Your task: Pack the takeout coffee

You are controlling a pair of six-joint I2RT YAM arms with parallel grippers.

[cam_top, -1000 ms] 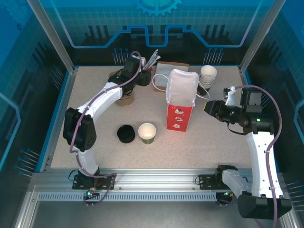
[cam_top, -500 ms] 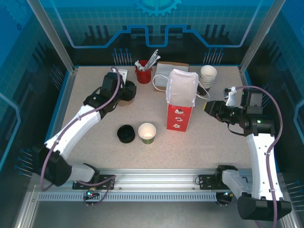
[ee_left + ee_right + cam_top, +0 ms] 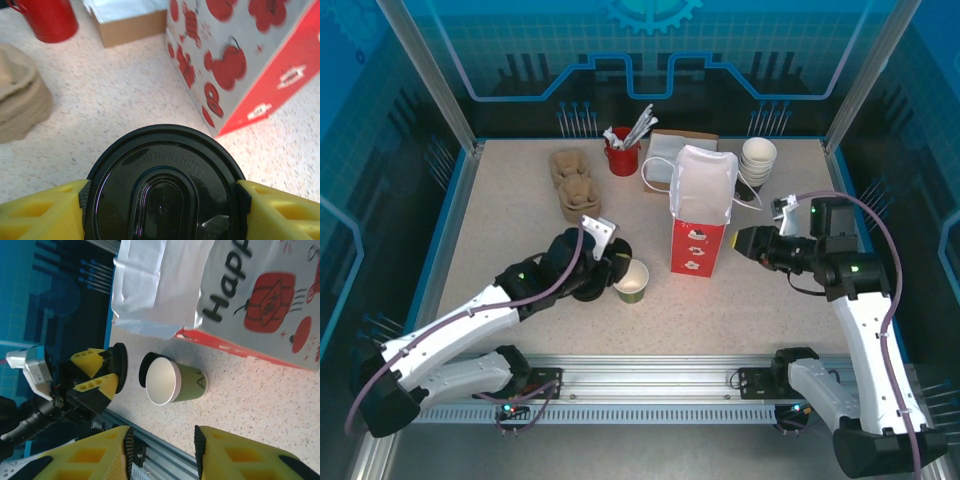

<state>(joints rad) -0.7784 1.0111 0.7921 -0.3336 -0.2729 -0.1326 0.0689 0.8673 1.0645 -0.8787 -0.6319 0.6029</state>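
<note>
The takeout coffee cup (image 3: 631, 281) stands open at the table's front centre, olive-green outside and white inside (image 3: 185, 382), with no lid on it. My left gripper (image 3: 608, 266) is just left of the cup, shut on a round black lid (image 3: 162, 190) marked "CAUTION: HOT", one yellow finger on each side of its rim. The right wrist view shows that lid (image 3: 120, 367) held edge-on, apart from the cup. My right gripper (image 3: 742, 243) hangs open to the right of the red and white paper bag (image 3: 700, 215), nothing between its fingers (image 3: 107, 452).
A black stack of lids (image 3: 144, 367) sits right beside the cup. At the back are cardboard cup carriers (image 3: 575, 185), a red mug of stirrers (image 3: 622, 155), a brown box (image 3: 680, 145) and stacked white cups (image 3: 758, 158). The bag (image 3: 240, 60) stands close right of the cup.
My left arm has swung from the carriers at the back left to the front centre and now holds a black lid beside the cup. The right gripper has edged left towards the bag.
</note>
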